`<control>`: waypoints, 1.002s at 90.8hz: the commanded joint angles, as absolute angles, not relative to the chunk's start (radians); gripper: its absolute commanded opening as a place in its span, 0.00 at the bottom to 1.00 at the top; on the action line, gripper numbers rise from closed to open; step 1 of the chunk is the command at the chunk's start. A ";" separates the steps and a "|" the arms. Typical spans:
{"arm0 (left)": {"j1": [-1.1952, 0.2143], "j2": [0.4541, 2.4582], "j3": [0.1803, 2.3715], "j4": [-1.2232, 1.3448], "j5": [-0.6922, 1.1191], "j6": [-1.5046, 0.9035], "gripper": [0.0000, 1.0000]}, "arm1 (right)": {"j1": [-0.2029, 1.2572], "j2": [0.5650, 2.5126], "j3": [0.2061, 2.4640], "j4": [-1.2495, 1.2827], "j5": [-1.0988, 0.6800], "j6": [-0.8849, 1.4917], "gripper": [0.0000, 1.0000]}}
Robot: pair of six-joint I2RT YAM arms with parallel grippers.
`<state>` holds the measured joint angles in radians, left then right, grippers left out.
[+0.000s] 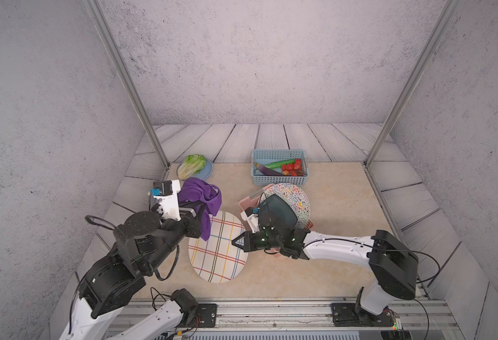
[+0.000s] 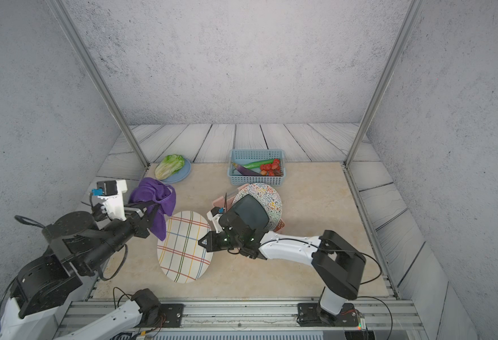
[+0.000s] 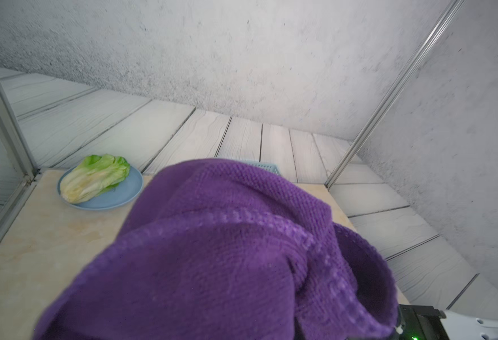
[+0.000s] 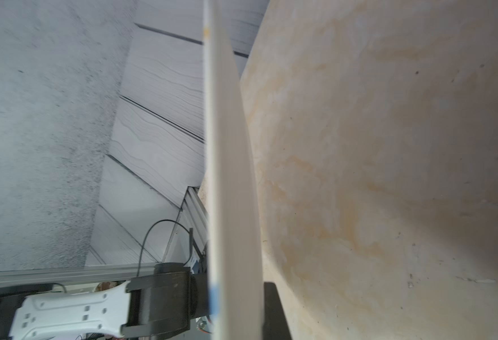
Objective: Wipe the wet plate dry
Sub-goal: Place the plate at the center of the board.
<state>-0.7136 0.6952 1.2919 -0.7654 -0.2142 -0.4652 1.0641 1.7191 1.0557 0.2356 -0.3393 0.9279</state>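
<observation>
The plate (image 1: 218,250) (image 2: 183,250) is white with coloured crossing stripes. It is held up off the beige table, tilted, striped face upward. My right gripper (image 1: 236,240) (image 2: 203,241) is shut on its right rim. In the right wrist view the plate (image 4: 230,176) shows edge-on between the dark fingers (image 4: 274,309). My left gripper (image 1: 201,211) (image 2: 151,207) is shut on a purple cloth (image 1: 200,194) (image 2: 153,194), beside the plate's upper left edge. A hanging end of the cloth overlaps that edge; I cannot tell whether it touches. The cloth (image 3: 227,250) hides the left jaws in the left wrist view.
A blue plate (image 1: 208,173) (image 3: 124,197) with lettuce (image 1: 193,164) sits at the back left. A blue basket (image 1: 277,153) of vegetables stands at the back. A pink dish rack (image 1: 246,203) behind my right wrist holds a speckled plate (image 1: 296,197) and a dark one (image 1: 281,210).
</observation>
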 commanded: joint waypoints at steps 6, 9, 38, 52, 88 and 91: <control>-0.711 0.697 1.248 -0.798 -0.217 -0.494 0.00 | 1.063 1.853 1.165 0.336 -0.272 0.946 0.00; -0.711 0.694 1.241 -0.796 -0.212 -0.497 0.00 | 1.063 1.881 1.177 0.322 -0.254 0.942 0.00; -0.711 0.694 1.196 -0.767 -0.185 -0.515 0.00 | 1.063 2.062 1.248 0.039 -0.148 0.873 0.25; -0.710 0.706 1.183 -0.747 -0.181 -0.517 0.00 | 1.071 2.060 1.250 -0.072 -0.127 0.822 0.46; -0.704 0.766 1.092 -0.679 -0.215 -0.543 0.00 | 1.103 1.625 1.110 -0.290 -0.028 0.711 0.67; -0.702 0.773 1.080 -0.665 -0.215 -0.541 0.00 | 1.095 1.575 1.112 -0.332 0.008 0.692 0.65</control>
